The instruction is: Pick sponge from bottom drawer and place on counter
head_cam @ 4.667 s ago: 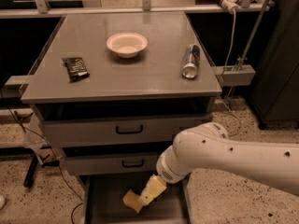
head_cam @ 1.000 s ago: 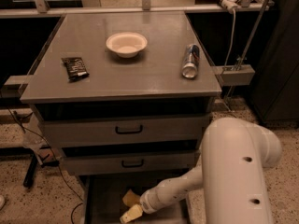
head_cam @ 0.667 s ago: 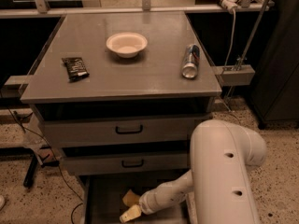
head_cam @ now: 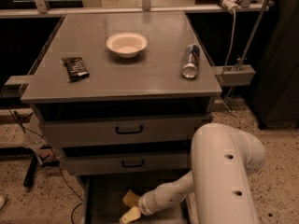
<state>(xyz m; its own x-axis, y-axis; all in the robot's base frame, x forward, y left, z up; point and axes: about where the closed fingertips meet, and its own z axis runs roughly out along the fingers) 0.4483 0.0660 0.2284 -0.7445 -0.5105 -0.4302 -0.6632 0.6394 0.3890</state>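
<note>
Gripper is down in the bottom drawer, just beside the sponge. It's not gripping. Could just shove the sponge aside, honestly.

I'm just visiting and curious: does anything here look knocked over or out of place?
Only the can: it lies on its side on the counter, right of the upright bowl. The bottom drawer stands open, but the gripper is down inside it near the sponge, so that looks deliberate.
</note>
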